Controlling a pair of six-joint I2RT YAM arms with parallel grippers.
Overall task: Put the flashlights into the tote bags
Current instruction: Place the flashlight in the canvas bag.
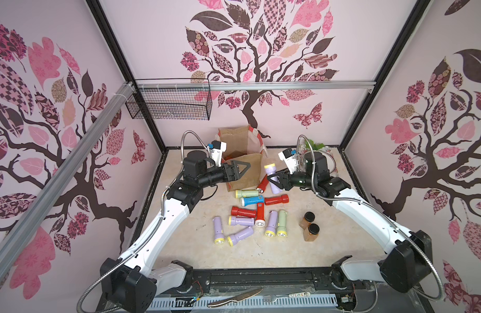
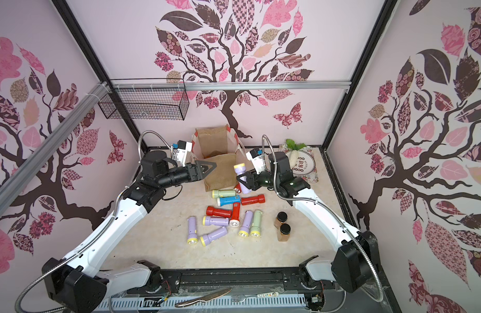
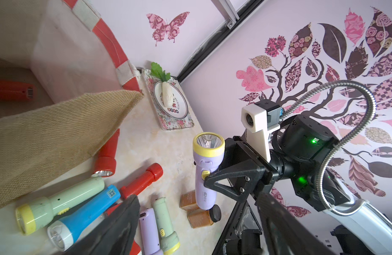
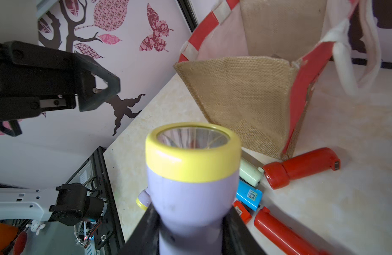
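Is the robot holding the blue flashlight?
No, the right gripper grips a lilac flashlight, while the blue flashlight lies on the table.

White arm links (image 1: 169, 216), black joints (image 1: 125, 281), silver gooseneck cables (image 3: 345, 82), black triangular fingers (image 3: 234, 173)

No text is legible. The blue flashlight (image 3: 84, 217) carries a QR-code sticker (image 3: 111, 193); the red characters on the far-right plate (image 3: 180, 108) are unreadable.
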